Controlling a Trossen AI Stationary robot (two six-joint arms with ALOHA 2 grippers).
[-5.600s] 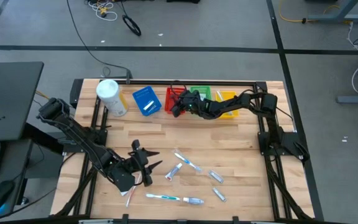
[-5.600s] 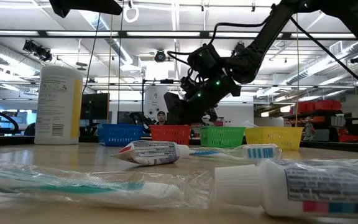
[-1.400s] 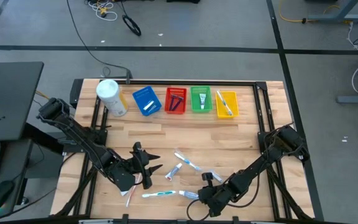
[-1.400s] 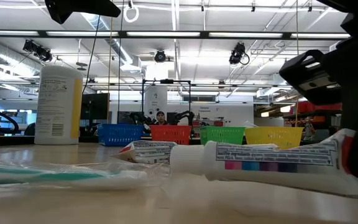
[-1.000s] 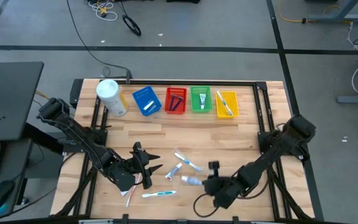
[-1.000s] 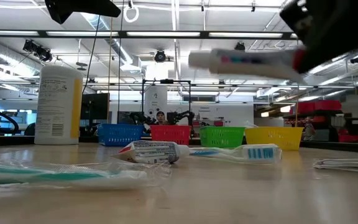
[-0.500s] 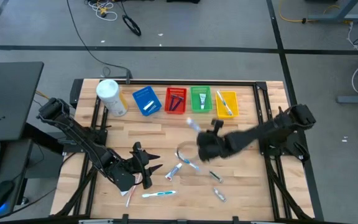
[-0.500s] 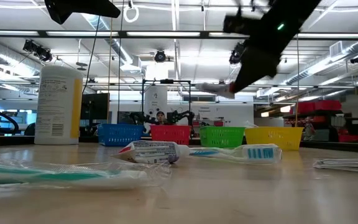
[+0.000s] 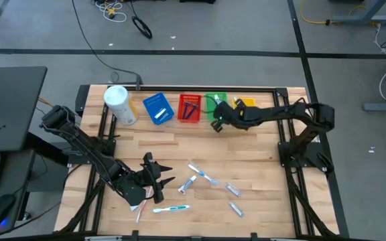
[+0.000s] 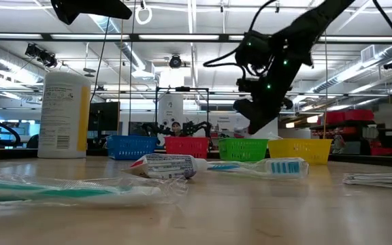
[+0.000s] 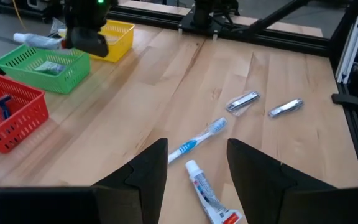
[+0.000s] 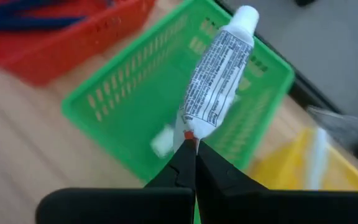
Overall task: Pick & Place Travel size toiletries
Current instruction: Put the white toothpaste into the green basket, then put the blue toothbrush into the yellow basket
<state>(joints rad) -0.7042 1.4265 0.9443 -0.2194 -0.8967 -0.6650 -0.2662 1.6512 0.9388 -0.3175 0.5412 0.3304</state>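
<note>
- The right claw [image 12: 194,148] has swung from the near edge of the tabletop [image 9: 246,154] up to the row of baskets at the far side, carrying a toothpaste tube [image 12: 217,79] that a second ago was only just lifted off the wood.
- It is clenched on the tube's crimped tail; in the right wrist view the tube sticks out beyond the fingertips, cap end leading, directly above the green basket [image 12: 135,93].
- That puts the carry nearly at its end: the tube looks lined up for a drop into the green basket, which already holds at least one pale item.
- From above, the right arm reaches out long and low from its base across the far side, wrist beside the green basket [image 9: 216,107], with the red basket [image 9: 189,108] and yellow basket [image 9: 245,112] on either side.
- The left claw [image 9: 154,177] has not moved: it waits with fingers spread, empty, well above the near left part of the tabletop.
- Still loose on the wood: a blue-and-white toothbrush [image 11: 197,140], another tube [image 11: 207,198] and two small wrapped items [image 11: 242,101].
</note>
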